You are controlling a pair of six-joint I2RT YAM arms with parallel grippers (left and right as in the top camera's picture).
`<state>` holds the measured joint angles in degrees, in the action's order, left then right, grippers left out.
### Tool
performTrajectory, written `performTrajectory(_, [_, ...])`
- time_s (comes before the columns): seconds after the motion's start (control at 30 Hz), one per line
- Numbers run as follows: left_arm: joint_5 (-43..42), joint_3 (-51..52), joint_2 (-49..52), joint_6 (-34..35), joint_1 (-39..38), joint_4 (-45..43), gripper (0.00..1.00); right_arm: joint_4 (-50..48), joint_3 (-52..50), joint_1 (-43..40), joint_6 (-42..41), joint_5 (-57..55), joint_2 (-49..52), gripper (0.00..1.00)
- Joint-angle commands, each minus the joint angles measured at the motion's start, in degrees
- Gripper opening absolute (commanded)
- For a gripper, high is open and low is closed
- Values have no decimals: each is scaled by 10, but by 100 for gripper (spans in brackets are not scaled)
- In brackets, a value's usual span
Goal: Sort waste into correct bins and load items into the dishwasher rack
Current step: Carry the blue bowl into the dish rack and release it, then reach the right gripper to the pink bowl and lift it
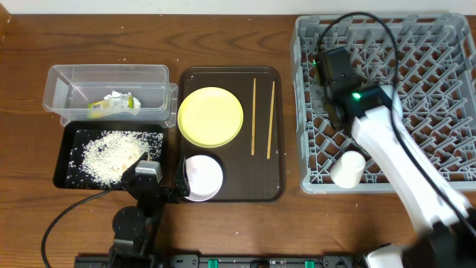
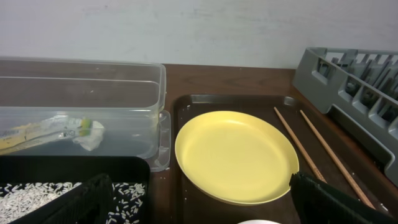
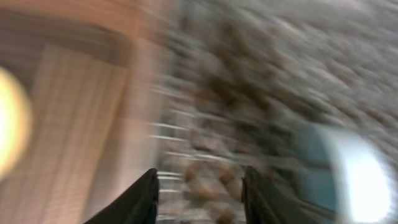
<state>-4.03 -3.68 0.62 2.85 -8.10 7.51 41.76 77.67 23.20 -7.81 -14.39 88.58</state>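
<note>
Presently, we are recording the grey dishwasher rack (image 1: pixel 431 67) sitting at the right, a pale bowl (image 1: pixel 348 169) lying inside its near edge, and the right gripper (image 3: pixel 199 199) hovering above it, fingers parted on nothing. The brown serving tray (image 1: pixel 264 179) is carrying the yellow plate (image 1: pixel 210 117), a white bowl (image 1: pixel 203 177) and two chopsticks (image 1: pixel 253 115). The black tray (image 1: pixel 63 160) is holding the rice (image 1: pixel 111 155), the clear tub (image 1: pixel 56 89) the wrapper (image 1: pixel 115 103). The left gripper (image 2: pixel 199 199) is hanging spread wide, empty.

left arm (image 1: pixel 141 197) sits folded at 7 o'clock, left gripper (image 2: pixel 199 186) spread wide. right arm (image 1: pixel 394 156) stretches from 5 toward 1 o'clock, right gripper (image 3: pixel 199 190) parted, blurred.
</note>
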Motion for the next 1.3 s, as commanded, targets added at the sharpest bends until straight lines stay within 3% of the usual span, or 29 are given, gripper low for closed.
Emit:
performTrajectory(0.0, [6, 15, -4, -7, 0, 5, 93, 7, 5, 59, -10, 233, -18, 39])
performTrajectory(0.1, [6, 15, -4, -7, 0, 5, 93, 17, -1, 134, -19, 241, 3, 41])
performTrajectory(0.3, [6, 15, -4, -7, 0, 5, 93, -3, -6, 252, -112, 241, 109, 54])
performTrajectory(0.4, [6, 15, -4, -7, 0, 5, 93, -37, -5, 278, -141, 241, 176, 52])
performTrajectory(0.53, [6, 15, -4, -7, 0, 5, 93, -63, -5, 281, -160, 241, 250, 43])
performTrajectory(0.6, [6, 15, -4, -7, 0, 5, 93, -64, -5, 281, -167, 246, 280, 26])
performTrajectory(0.7, [6, 15, -4, -7, 0, 5, 93, -52, -5, 281, -166, 250, 289, 10])
performTrajectory(0.97, [6, 15, -4, -7, 0, 5, 93, -26, -5, 267, -161, 155, 178, 1])
performTrajectory(1.27, [6, 15, -4, -7, 0, 5, 93, 57, -4, 144, -157, -238, -40, 1])
